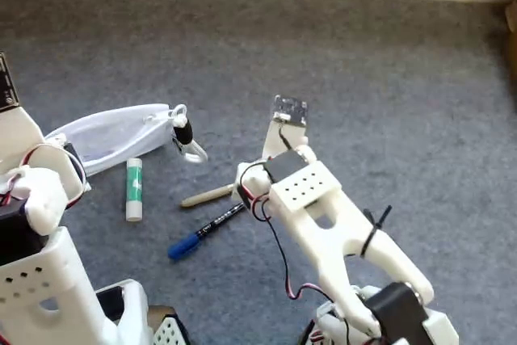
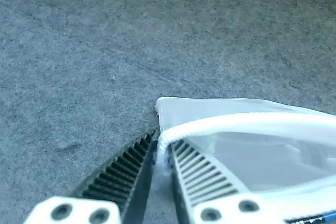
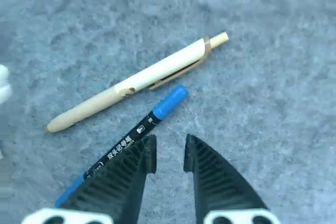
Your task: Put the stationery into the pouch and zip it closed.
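Note:
A white mesh pouch (image 1: 121,135) lies at the left, its zipper pull and ring (image 1: 187,141) at its right end. My left gripper (image 2: 155,153) is shut on the pouch's (image 2: 252,140) left corner. A green-and-white glue stick (image 1: 134,189) lies just in front of the pouch. To its right lie a cream pen (image 1: 208,196) and a blue marker (image 1: 206,230). My right gripper (image 3: 169,156) hovers open just above the table. The blue marker (image 3: 142,127) runs beneath one finger, and the cream pen (image 3: 147,77) lies just beyond the tips. Nothing is between its fingers.
Grey carpet (image 1: 388,78) covers the whole table. The right arm's white body (image 1: 339,232) stretches across the lower middle, and the left arm's base (image 1: 40,280) stands at the lower left.

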